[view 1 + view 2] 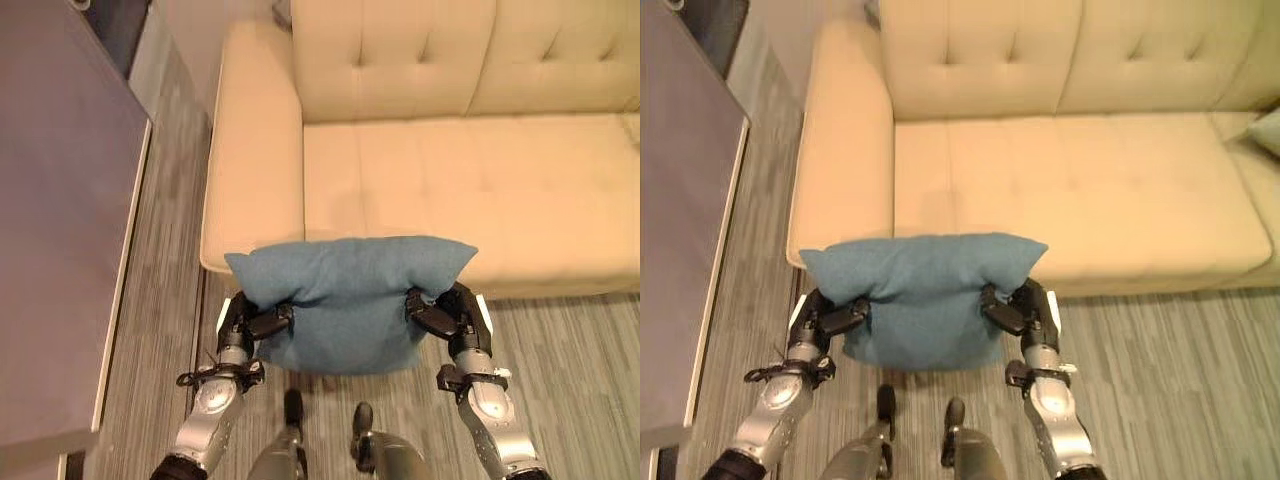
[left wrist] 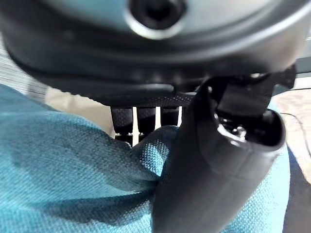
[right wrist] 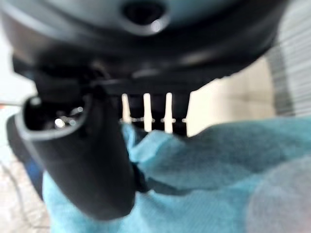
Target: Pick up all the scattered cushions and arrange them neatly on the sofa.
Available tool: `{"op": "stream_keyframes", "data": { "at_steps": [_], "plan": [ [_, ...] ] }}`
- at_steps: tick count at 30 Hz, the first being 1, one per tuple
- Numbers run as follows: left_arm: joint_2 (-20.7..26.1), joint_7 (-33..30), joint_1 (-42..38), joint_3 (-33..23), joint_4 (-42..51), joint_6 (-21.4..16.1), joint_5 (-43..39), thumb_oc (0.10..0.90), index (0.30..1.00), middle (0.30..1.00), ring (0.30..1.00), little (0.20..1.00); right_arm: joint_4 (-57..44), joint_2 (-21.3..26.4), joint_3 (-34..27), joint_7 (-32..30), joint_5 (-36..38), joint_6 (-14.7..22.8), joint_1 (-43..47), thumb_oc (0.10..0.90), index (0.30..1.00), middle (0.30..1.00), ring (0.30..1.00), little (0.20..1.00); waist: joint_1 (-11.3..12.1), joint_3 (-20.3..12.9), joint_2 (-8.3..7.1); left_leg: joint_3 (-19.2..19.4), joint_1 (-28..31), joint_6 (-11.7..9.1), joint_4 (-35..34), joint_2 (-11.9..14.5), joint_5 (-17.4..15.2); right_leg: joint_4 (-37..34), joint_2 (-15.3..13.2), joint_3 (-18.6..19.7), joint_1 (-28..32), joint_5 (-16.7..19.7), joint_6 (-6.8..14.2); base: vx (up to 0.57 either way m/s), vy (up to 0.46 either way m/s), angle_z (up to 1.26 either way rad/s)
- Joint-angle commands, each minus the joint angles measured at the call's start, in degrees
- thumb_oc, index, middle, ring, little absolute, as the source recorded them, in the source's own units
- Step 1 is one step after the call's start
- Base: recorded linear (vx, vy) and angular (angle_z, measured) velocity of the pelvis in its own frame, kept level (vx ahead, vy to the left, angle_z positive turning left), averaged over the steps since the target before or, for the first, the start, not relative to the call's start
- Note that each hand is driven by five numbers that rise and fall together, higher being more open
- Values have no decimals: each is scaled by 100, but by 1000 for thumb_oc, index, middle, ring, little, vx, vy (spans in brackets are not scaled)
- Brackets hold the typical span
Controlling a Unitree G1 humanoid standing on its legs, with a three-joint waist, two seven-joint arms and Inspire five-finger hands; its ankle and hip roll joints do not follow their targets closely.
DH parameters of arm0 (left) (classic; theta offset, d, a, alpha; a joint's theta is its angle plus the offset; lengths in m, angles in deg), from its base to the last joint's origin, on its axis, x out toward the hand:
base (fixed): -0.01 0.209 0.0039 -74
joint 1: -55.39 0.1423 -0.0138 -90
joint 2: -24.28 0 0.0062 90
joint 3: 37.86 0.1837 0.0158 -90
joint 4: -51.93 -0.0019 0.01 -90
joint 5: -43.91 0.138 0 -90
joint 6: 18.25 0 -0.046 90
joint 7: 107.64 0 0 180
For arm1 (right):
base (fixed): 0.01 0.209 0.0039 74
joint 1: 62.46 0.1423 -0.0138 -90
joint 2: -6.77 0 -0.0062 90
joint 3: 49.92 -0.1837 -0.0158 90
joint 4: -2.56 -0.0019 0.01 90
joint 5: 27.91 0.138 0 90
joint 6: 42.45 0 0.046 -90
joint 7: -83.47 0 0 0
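A blue cushion (image 1: 345, 300) hangs in the air just in front of the cream sofa (image 1: 470, 180), level with its front edge near the left armrest. My left hand (image 1: 245, 322) pinches the cushion's left side, thumb on top and fingers behind the cloth. My right hand (image 1: 452, 312) grips the right side the same way. The left wrist view shows the thumb (image 2: 214, 165) pressed into the blue cloth (image 2: 68, 165); in the right wrist view, that hand's thumb (image 3: 87, 160) digs into the cushion (image 3: 209, 179). A second cushion's corner (image 1: 1268, 130) lies on the seat at the far right.
A purple-grey panel or table (image 1: 55, 220) with a pale edge stands along the left, leaving a narrow strip of striped grey floor (image 1: 165, 290) between it and the sofa's left armrest (image 1: 250, 140). The sofa seat (image 1: 480, 190) is bare across its left and middle.
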Motion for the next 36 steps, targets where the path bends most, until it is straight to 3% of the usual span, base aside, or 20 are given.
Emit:
{"op": "stream_keyframes", "data": {
  "at_steps": [1,3,6,12,16,20,21,24,27,29,33,34,36],
  "plan": [
    [-133,452,-307,1,715,-579,197,400,300,300,300,300,-865,40,-63,225,-175,476,216,400,300,300,300,300,-95,-692,-285,-107,363,-178,637,-3,-848,-1474,5,245,982,455,430,49,62,-5],
    [-192,394,-296,8,686,-547,178,400,300,300,300,300,-808,43,-113,168,-201,430,212,400,300,300,300,300,-19,-607,-337,-561,214,-226,924,-268,-846,-1492,-9,380,1109,499,445,-9,90,-24],
    [-243,402,-220,-1,656,-524,194,400,300,300,300,300,-800,40,-158,178,-229,393,211,400,300,300,300,300,-32,-709,-312,-686,406,-137,698,-306,-980,-1505,8,455,1203,503,475,64,71,-30],
    [-157,460,-1,6,756,-426,302,400,300,300,300,300,-828,-52,-122,290,-300,287,156,400,300,300,300,300,13,-793,-269,-368,959,104,334,-352,-1068,-1157,-82,747,1257,527,635,101,170,-39],
    [-40,513,137,-26,830,-380,276,400,300,300,300,300,-879,-321,43,479,-44,261,197,400,300,300,300,300,39,-550,-180,-142,1089,296,241,-283,-1025,-12,-96,911,547,821,987,-43,120,-83],
    [-39,541,165,-48,784,-394,295,400,300,300,300,300,-953,-385,91,520,-51,277,146,400,300,300,300,300,68,-520,-155,-37,1146,307,217,-262,-1078,-71,-243,660,463,735,987,-20,5,-41],
    [-26,565,213,-98,796,-381,292,400,300,300,300,300,-987,-380,127,537,-109,258,132,400,300,300,300,300,142,-543,-162,92,1222,282,199,-212,-1146,-439,-511,245,564,802,934,47,-112,-49],
    [-29,643,273,-161,851,-384,257,400,300,300,300,300,-1016,-320,192,583,-173,219,154,400,300,300,300,300,238,-573,-225,237,1311,230,268,-169,-1259,-984,-708,-252,692,923,892,92,-161,-76],
    [-105,700,290,-119,790,-375,248,400,300,300,300,300,-1049,-272,167,598,-222,192,71,400,300,300,300,300,191,-617,-296,236,1333,168,424,-150,-1321,-1213,-533,-32,862,932,868,114,-203,-5],
    [-193,731,258,-9,782,-342,217,400,300,300,300,300,-1136,-146,101,538,-239,220,-26,400,300,300,300,300,125,-642,-305,201,1246,1,777,0,-1390,-1395,-377,12,1073,837,740,111,-256,29],
    [-307,724,85,167,718,-338,167,400,300,300,300,300,-1165,-41,22,433,-236,254,-66,400,300,300,300,300,17,-577,-280,157,842,-230,1610,302,-1222,-1504,-231,-115,1266,703,549,44,-193,16],
    [-326,679,48,201,724,-330,181,400,300,300,300,300,-1167,2,14,392,-221,238,-65,400,300,300,300,300,19,-526,-275,87,674,-261,2074,381,-1031,-1532,-132,-79,1385,626,430,97,-183,13],
    [-337,664,88,211,790,-312,216,400,300,300,300,300,-1125,43,33,402,-218,198,-74,400,300,300,300,300,84,-444,-321,-223,318,-171,2309,101,-1080,-1586,-62,52,1451,596,389,130,-177,-11]
  ]
}}
